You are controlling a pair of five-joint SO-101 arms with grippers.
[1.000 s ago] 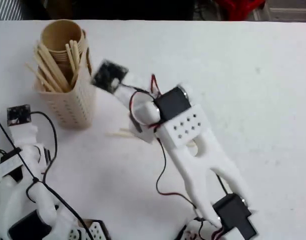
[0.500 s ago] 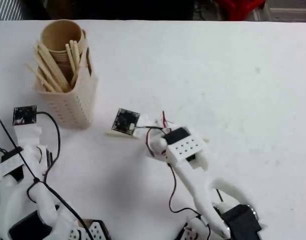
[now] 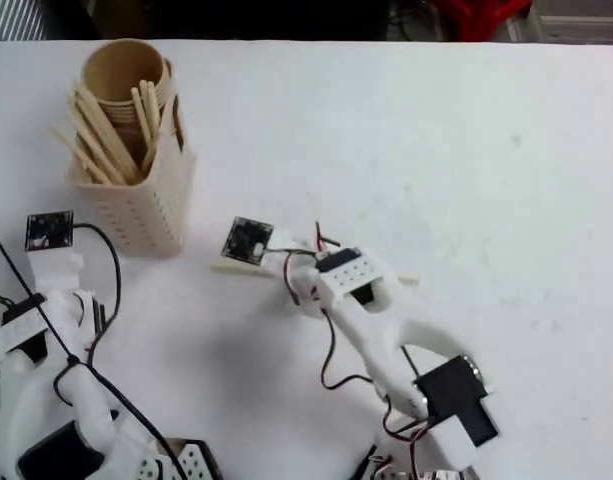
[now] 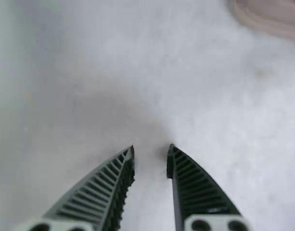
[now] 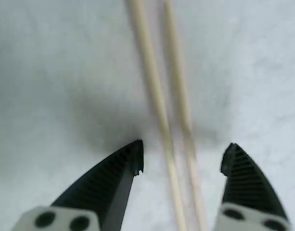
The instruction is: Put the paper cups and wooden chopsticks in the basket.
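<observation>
Straddling two pale wooden chopsticks (image 5: 154, 96) on the white desk (image 5: 51, 72), the right pincer (image 5: 184, 155) gapes wide; the left pincer (image 4: 151, 155) hovers slightly parted.

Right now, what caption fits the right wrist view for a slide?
Open right gripper straddles two chopsticks lying on the table.

The white bench (image 3: 486, 150) sets off a cream plastic basket (image 3: 146, 215) dotted with small holes, tan paper cups (image 3: 126, 70) and pale wooden chopsticks (image 3: 96, 135). Two loose pale wooden sticks (image 5: 157, 106) match them. The right claw (image 5: 183, 156) is black and ribbed, the left claw (image 4: 150, 156) grey-green and ribbed.
</observation>
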